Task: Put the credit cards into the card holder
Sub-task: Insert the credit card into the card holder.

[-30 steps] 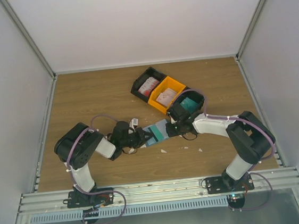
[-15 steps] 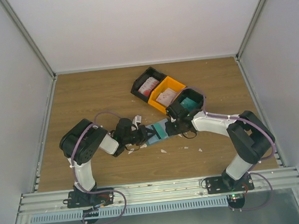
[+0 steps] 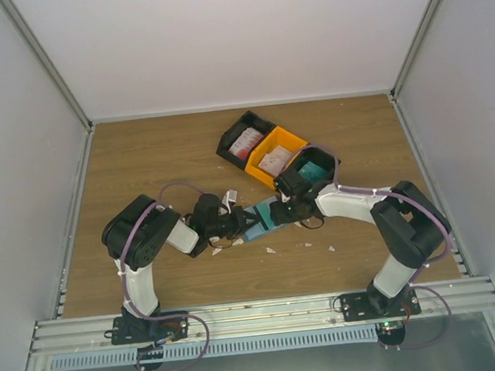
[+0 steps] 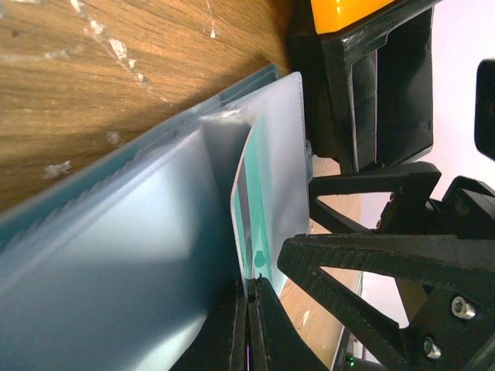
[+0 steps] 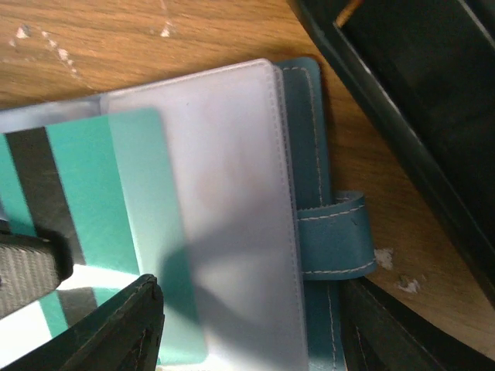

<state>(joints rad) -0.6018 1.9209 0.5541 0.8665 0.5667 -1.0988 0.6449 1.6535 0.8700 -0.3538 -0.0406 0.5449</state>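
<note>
While the card holder [image 3: 253, 225] is laid open at the centre of the table [image 3: 139, 161], a teal credit card [image 5: 93, 193] is pinched by the closed left gripper [image 4: 249, 309], partly under a clear sleeve [image 5: 232, 193]; the right gripper [image 5: 251, 332] is spread wide at the holder's 2 o'clock end

Left arm [image 3: 137, 250] and right arm [image 3: 404, 227] are showing black joint housings joined by white link shells [image 3: 349, 203]. Purple cables [image 3: 170, 188] are looping outside each arm. Black base blocks [image 3: 147, 325] are carrying the columns. Black gripper fingers [image 4: 371, 264] are displaying triangular trussed webs and silver screws [image 4: 463, 308].
</note>
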